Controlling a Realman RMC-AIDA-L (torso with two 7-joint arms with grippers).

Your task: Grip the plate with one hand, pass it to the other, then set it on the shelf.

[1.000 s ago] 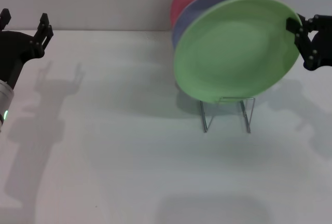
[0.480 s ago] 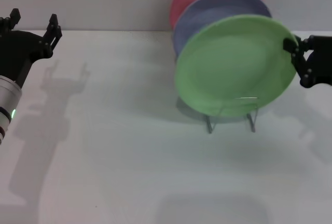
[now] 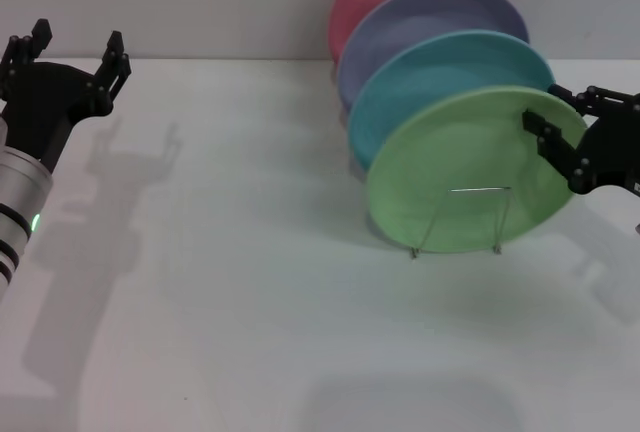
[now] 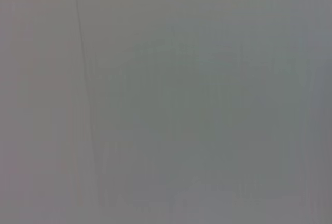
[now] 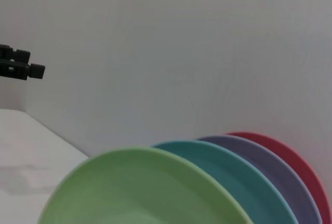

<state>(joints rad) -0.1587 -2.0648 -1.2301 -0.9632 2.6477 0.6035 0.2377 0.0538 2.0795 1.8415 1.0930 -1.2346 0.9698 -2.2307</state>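
Standing on edge in the shelf (image 3: 478, 220), the plate (image 3: 455, 177) is frontmost, leaning against the turquoise plate (image 3: 440, 77). The right hand (image 3: 562, 142) is opening at its right rim, so any release must back away rightward. The left hand (image 3: 72, 60), fingers spread and holding nothing, hovers well apart over the table (image 3: 250, 282).
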